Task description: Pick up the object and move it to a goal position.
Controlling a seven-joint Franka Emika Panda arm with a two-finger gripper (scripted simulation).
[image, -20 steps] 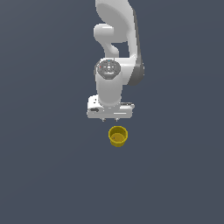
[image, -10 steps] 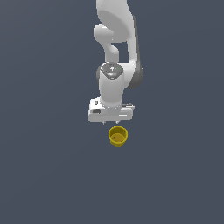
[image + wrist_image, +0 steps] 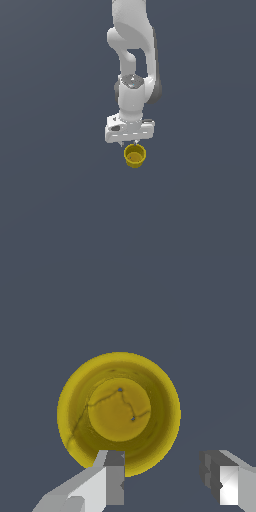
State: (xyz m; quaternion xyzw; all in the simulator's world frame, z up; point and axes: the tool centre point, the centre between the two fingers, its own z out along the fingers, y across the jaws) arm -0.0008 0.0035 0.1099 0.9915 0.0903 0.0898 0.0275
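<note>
Looking at a yellow cup sitting upright on the flat grey floor, right under the white gripper in the exterior view and nearly touching it there. Hovering above with fingers spread wide apart, holding nothing.

Checking the wrist view, not loving the alignment. Seeing the cup from straight above, hollow inside, rim fully showing, but one fingertip overlapping the rim edge while the other fingertip is hanging well off to the side over bare floor. So probably not straddling the cup, more like sitting offset from it.

Guessing at the risks from here:

- Dropping straight down like this and landing a finger on the rim or inside the hollow, tipping or shoving the cup instead of bracketing it.
- Closing with only one wall between the fingers. Might hold, but thin tapered walls could be slipping out or twisting during the lift.
- Squeezing across tapered sides too high up and popping the cup downward out of the grip.

Not seeing any goal marker in either view, so unable to judge the carry part.
</note>
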